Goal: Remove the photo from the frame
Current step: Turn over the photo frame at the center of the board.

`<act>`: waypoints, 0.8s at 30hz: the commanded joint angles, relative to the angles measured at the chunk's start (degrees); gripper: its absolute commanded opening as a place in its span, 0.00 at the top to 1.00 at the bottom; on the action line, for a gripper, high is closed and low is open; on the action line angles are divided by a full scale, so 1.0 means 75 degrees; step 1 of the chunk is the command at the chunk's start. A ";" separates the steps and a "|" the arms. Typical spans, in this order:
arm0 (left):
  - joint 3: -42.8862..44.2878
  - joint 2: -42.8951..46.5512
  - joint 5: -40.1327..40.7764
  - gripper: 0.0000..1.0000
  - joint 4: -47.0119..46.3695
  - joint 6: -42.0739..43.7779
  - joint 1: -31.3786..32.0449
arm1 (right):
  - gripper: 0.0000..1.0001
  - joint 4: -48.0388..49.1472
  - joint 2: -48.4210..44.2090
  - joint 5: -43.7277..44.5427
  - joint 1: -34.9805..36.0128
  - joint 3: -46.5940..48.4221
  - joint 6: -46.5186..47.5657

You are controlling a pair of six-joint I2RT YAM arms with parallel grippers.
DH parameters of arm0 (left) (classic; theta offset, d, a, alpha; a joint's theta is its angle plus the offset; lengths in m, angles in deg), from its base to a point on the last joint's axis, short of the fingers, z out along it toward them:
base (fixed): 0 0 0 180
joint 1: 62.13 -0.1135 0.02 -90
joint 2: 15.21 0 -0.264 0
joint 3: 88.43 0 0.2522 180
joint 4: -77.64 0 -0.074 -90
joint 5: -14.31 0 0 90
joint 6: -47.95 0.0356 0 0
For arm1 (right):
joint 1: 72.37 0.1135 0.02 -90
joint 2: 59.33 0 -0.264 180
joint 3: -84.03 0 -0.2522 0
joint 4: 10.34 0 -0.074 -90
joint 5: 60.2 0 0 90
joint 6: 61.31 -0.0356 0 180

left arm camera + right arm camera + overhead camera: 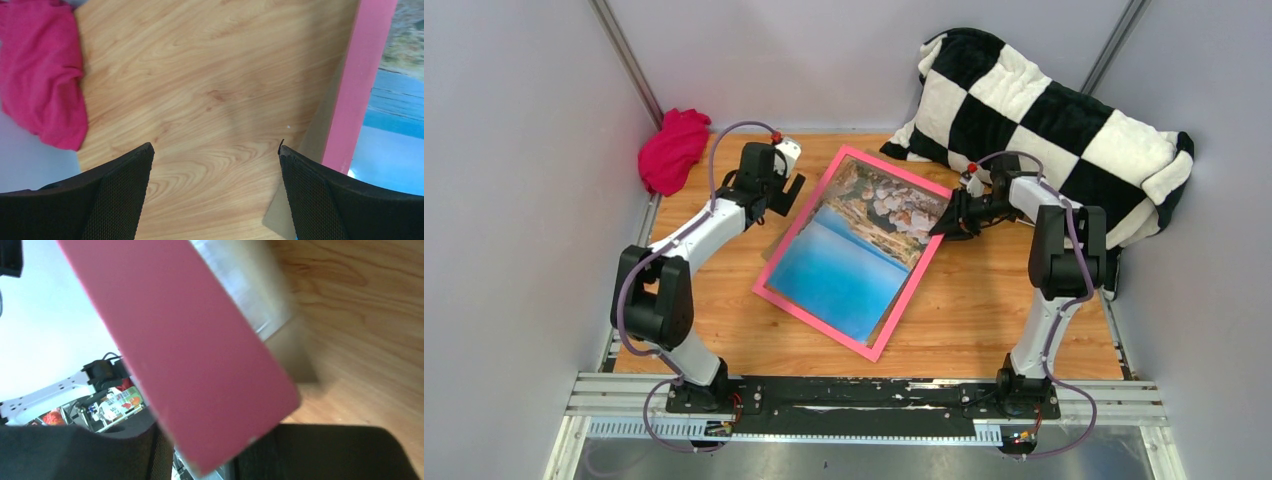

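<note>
The large thin photo [849, 265] of blue sea and pale rocks, probably light, floppy and best taken by a freed edge, lies on the wooden table under the raised, stiff pink-bordered rectangular frame [911, 275], with the right gripper [944, 225] pinching the frame's far corner, the left gripper [215, 149] gaping wide beside it, and the crumpled magenta cloth [672, 148] and black-and-white chequered pillow [1044, 120] well clear.

The frame [814, 322] is held up over the middle of the bench [984, 310], with the photo [854, 260] under it. From the frame, the cloth [671, 150] sits at 10 o'clock and the pillow [1044, 120] at 1 o'clock. The left gripper [790, 192] is just beside its 10 o'clock edge, and the right gripper [944, 225] is on its 2 o'clock edge.
</note>
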 commanded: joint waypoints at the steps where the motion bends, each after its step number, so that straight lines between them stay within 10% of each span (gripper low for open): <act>1: 0.0285 -0.0517 -0.1314 0.04 0.0530 -0.0176 -0.0180 | 1.00 0.1009 0.0431 0.2793 -0.0020 0.0102 0.1617; 10: 0.0889 -0.1645 -0.3127 0.04 0.1520 -0.0295 -0.0274 | 1.00 0.0992 0.0396 0.3272 -0.0195 0.0064 0.1509; 13: 0.0999 -0.1961 -0.3225 0.02 0.1589 -0.0328 -0.0274 | 0.54 0.0965 0.0249 0.3737 -0.0198 0.0045 0.1462; 16: 0.1030 -0.2182 -0.3268 0.01 0.1590 -0.0341 -0.0274 | 0.33 0.0860 0.0091 0.3901 -0.0199 0.0080 0.1497; 24: 0.0900 -0.2406 -0.3470 0.00 0.1627 -0.0400 -0.0274 | 0.20 0.0237 -0.0653 0.3793 -0.0199 0.0138 0.1870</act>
